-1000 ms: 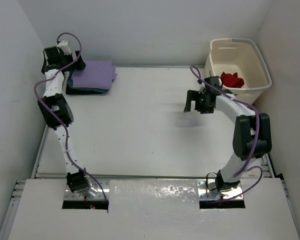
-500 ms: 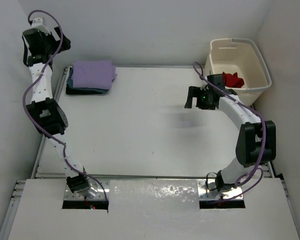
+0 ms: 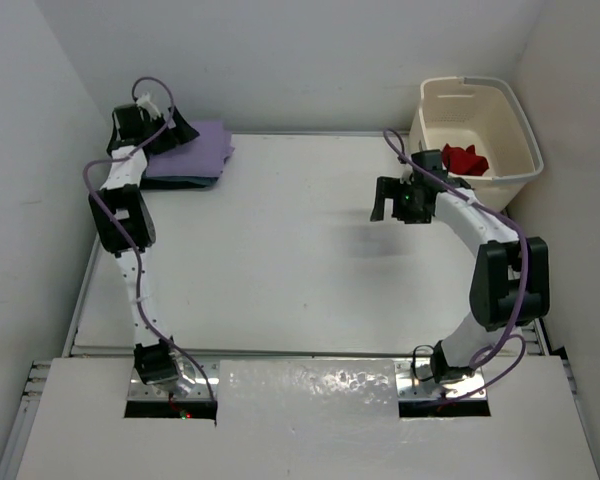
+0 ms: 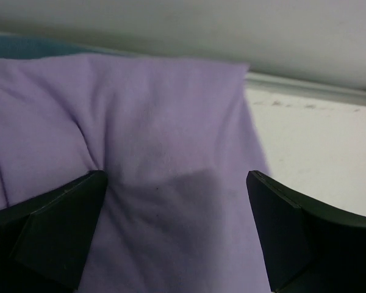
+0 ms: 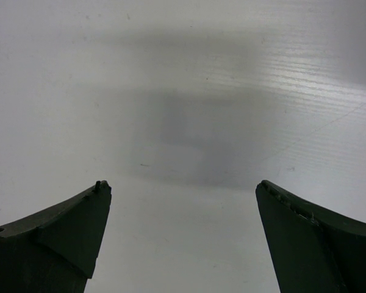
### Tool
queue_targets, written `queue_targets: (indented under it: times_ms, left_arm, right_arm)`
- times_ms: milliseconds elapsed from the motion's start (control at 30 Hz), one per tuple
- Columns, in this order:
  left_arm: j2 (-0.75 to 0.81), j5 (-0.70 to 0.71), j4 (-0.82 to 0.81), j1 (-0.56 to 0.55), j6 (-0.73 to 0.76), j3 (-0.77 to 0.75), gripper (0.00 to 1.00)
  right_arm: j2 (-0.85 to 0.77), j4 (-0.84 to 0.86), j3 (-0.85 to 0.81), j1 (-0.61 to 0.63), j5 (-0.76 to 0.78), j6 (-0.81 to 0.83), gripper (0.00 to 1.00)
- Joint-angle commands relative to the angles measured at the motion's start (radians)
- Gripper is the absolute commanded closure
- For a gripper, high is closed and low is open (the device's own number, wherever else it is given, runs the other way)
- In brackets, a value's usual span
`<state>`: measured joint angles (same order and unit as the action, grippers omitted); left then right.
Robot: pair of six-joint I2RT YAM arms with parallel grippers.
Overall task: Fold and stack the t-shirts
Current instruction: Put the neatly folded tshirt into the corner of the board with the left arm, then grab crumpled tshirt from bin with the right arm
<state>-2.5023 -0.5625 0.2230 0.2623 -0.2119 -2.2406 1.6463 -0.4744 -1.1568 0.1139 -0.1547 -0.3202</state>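
At the far left corner we see the left gripper [image 4: 177, 180] with its fingers spread wide, low over the folded lavender t-shirt [image 4: 146, 104]. That shirt tops a stack with a teal-blue t-shirt [image 3: 185, 183] showing at its near edge, and we cannot tell whether the fingers touch the cloth. Further right, the right gripper [image 5: 183, 189] hangs equally splayed above the white table [image 3: 280, 260], and at the far right the red t-shirt [image 3: 466, 159] lies crumpled in the cream laundry basket [image 3: 500, 95].
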Motion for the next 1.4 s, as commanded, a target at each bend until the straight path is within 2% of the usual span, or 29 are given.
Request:
queue_targets:
  times_ms: [0, 233, 333, 467, 600, 733, 767, 800, 900, 1067, 1100, 1200, 1267, 1300, 1367]
  left_arm:
    - [-0.021, 0.016, -0.020, 0.011, 0.025, -0.057, 0.00]
    - [-0.061, 0.052, -0.017, 0.052, 0.016, -0.071, 0.00]
    - [-0.004, 0.047, -0.007, 0.054, 0.016, -0.083, 0.00]
    - [0.169, 0.061, -0.016, 0.052, -0.014, -0.083, 0.00]
    - [0.325, 0.122, -0.014, 0.046, -0.011, -0.067, 0.00]
    - [0.486, 0.145, 0.035, 0.026, -0.018, -0.015, 0.00]
    - [0.517, 0.165, 0.041, 0.019, -0.027, 0.037, 0.00]
    - [0.575, 0.182, 0.048, 0.002, -0.035, 0.073, 0.00]
    - [0.693, 0.300, 0.058, -0.050, -0.038, 0.234, 0.00]
    - [0.850, 0.467, 0.052, -0.196, -0.008, 0.516, 0.00]
    - [0.868, 0.469, 0.039, -0.233, -0.007, 0.547, 0.00]
    - [0.936, 0.400, -0.008, -0.250, -0.044, 0.691, 0.00]
    - [0.941, 0.406, -0.016, -0.252, -0.025, 0.713, 0.00]
    - [0.933, 0.459, 0.011, -0.252, -0.020, 0.695, 0.00]
    - [0.916, 0.499, 0.064, -0.252, -0.003, 0.652, 0.00]
  right_arm:
    - [0.017, -0.024, -0.055, 0.004, 0.043, 0.010, 0.01]
    - [0.007, -0.041, -0.075, 0.004, 0.049, 0.015, 0.01]
    - [0.000, -0.064, -0.124, 0.006, 0.066, 0.044, 0.01]
    - [0.006, -0.078, -0.233, 0.004, 0.079, 0.066, 0.01]
    - [0.049, -0.133, -0.424, 0.003, 0.153, 0.055, 0.01]
    - [0.197, -0.249, -0.783, -0.020, 0.422, 0.035, 0.01]
    - [0.281, -0.274, -0.847, -0.037, 0.513, 0.029, 0.01]
    - [0.324, -0.323, -0.985, -0.081, 0.533, 0.003, 0.01]
    - [0.470, -0.366, -1.185, -0.190, 0.514, -0.057, 0.01]
    - [0.510, -0.162, -1.081, -0.269, 0.520, -0.031, 0.01]
    - [0.565, -0.153, -1.127, -0.282, 0.517, -0.020, 0.01]
    - [0.689, -0.091, -1.192, -0.301, 0.533, 0.029, 0.01]
    - [0.734, -0.047, -1.187, -0.324, 0.482, 0.006, 0.01]
    - [0.771, 0.001, -1.170, -0.345, 0.410, -0.040, 0.01]
    - [0.814, 0.014, -1.176, -0.356, 0.379, -0.072, 0.01]
